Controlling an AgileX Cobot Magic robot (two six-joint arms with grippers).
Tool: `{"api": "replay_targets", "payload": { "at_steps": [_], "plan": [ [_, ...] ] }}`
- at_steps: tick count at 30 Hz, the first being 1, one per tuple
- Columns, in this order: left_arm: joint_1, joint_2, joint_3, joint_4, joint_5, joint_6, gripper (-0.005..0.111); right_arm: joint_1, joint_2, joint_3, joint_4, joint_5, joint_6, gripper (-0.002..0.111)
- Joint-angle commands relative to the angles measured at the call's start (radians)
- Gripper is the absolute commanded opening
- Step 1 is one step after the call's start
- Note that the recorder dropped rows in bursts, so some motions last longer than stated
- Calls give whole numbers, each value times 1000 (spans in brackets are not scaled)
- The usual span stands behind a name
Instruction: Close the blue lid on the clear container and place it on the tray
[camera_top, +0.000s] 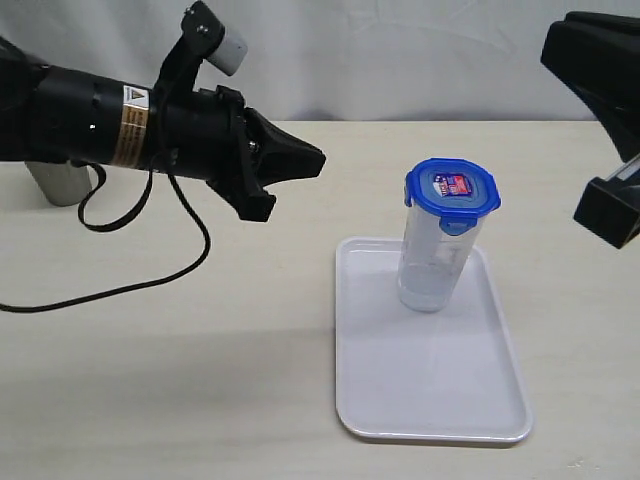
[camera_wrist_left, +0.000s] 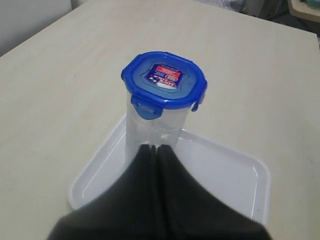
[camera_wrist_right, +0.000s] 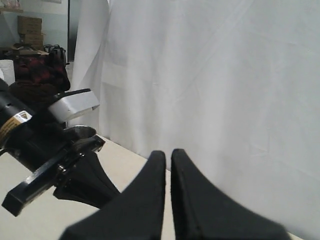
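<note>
The clear container (camera_top: 432, 262) stands upright at the far end of the tray (camera_top: 430, 390), and the blue lid (camera_top: 452, 187) sits on its rim with the sticker facing up. My left gripper (camera_top: 318, 160) hangs shut and empty above the table, left of the container and apart from it. In the left wrist view its closed tips (camera_wrist_left: 154, 147) point at the container (camera_wrist_left: 150, 130), with the lid (camera_wrist_left: 164, 80) and tray (camera_wrist_left: 225, 170) behind. My right gripper (camera_wrist_right: 168, 152) is shut and empty, raised and aimed at the white backdrop. Only part of the right arm (camera_top: 600, 60) shows at the exterior view's right edge.
A grey metal cup (camera_top: 65, 180) stands at the far left behind the left arm. A black cable (camera_top: 150, 280) loops over the table under that arm. The white backdrop (camera_top: 400, 50) closes the far side of the table.
</note>
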Motion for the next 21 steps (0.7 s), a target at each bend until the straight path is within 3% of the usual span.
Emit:
{"api": "replay_targets", "payload": {
  "at_steps": [1,16,21],
  "plan": [
    [3,-97,103,-120,-22,135,0,-7,-3,6,0,-1,-3,5],
    [3,-463,394,-408,37,543,0,-7,-3,6,0,-1,-3,5],
    [3,-555,452,-433,80,565,0,-7,-3,6,0,5,-3,5]
  ]
}}
